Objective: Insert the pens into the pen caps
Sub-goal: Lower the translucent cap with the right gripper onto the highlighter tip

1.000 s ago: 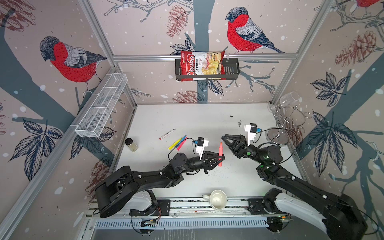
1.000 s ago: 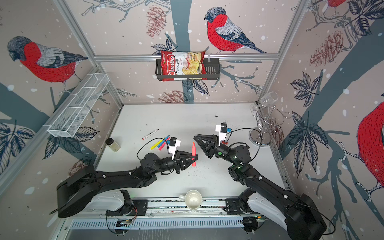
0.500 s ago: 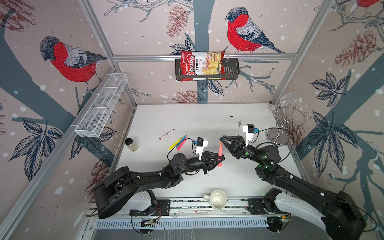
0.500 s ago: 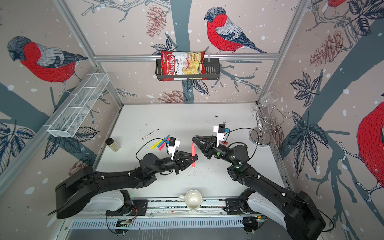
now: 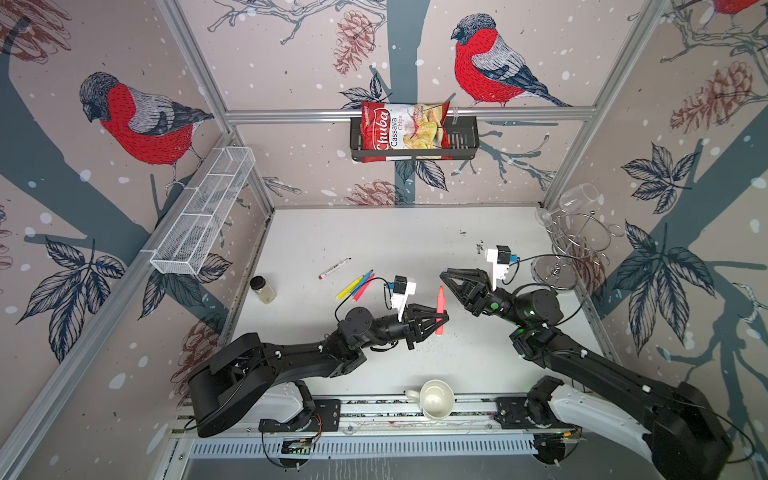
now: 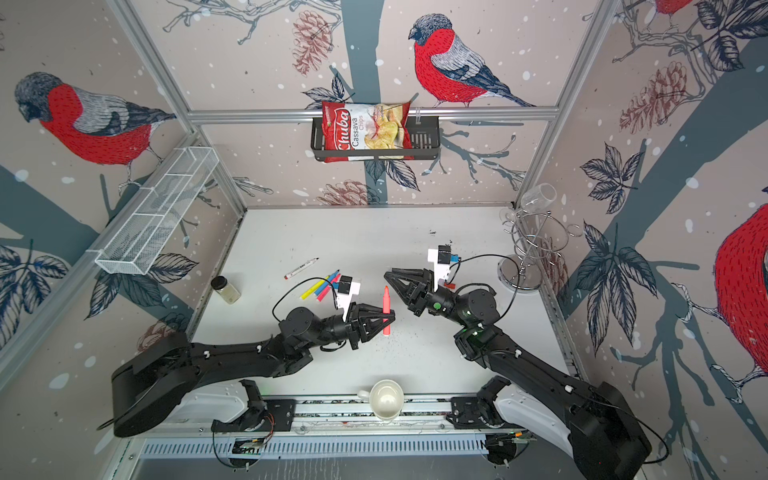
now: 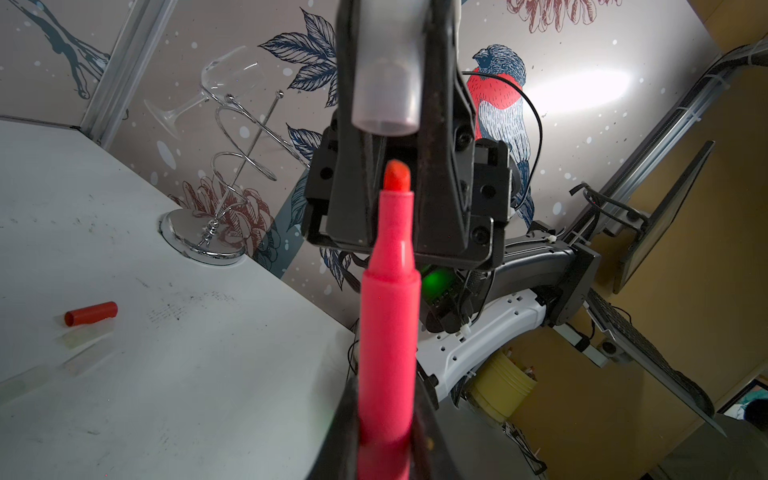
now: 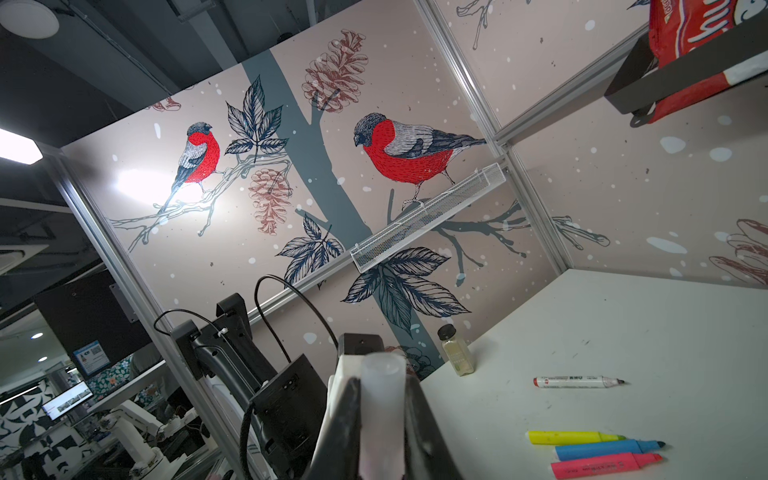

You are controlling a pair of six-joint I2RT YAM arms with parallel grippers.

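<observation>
The left end effector (image 5: 443,318) was clenched on a pink-red pen (image 5: 440,299), with the pen's tip aimed at the right end effector (image 5: 444,275). That one gripped a translucent cap (image 7: 384,83), whose open mouth faced the tip; from the left wrist view the two were just apart. Farther out on the counter (image 5: 374,237), a yellow pen (image 8: 573,437), a blue pen (image 8: 606,449) and a second pink pen (image 8: 602,463) lay side by side. A white marker (image 8: 577,381) lay beyond them, and a red cap (image 7: 90,313) lay near the right arm.

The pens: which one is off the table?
The pink-red pen held aloft in the left gripper; the white marker, yellow pen, blue pen and second pink pen lie flat.
</observation>
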